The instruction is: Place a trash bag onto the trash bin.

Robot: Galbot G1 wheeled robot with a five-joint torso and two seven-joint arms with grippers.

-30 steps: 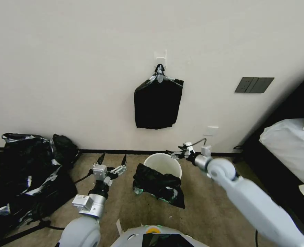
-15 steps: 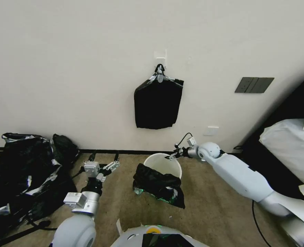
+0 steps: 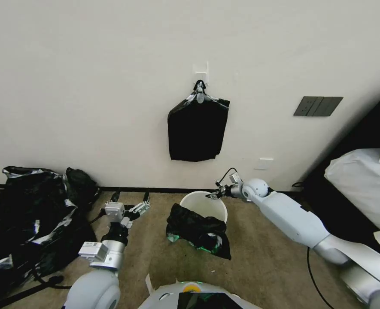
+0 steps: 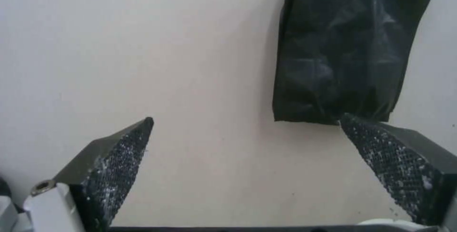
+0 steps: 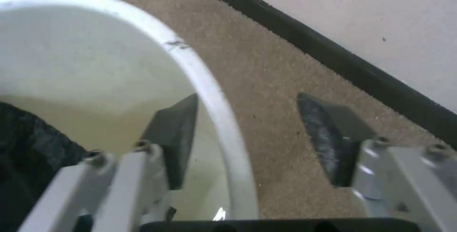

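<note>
1. At the far rim of the small round cream-white plastic trash bin (image 3: 204,203), the right gripper (image 5: 247,132) stood with its jaws open, one finger inside the wall and one outside.
2. Left of the bin, the left gripper (image 3: 131,200) hung open and empty above the floor.
3. Over the bin's near rim lay the wrinkly glossy black trash bag (image 3: 198,230), spilling onto the tan carpet (image 3: 262,262).
4. On the pale wall (image 3: 91,86) hung a flat black bundle (image 3: 197,128) from a clip.
</note>
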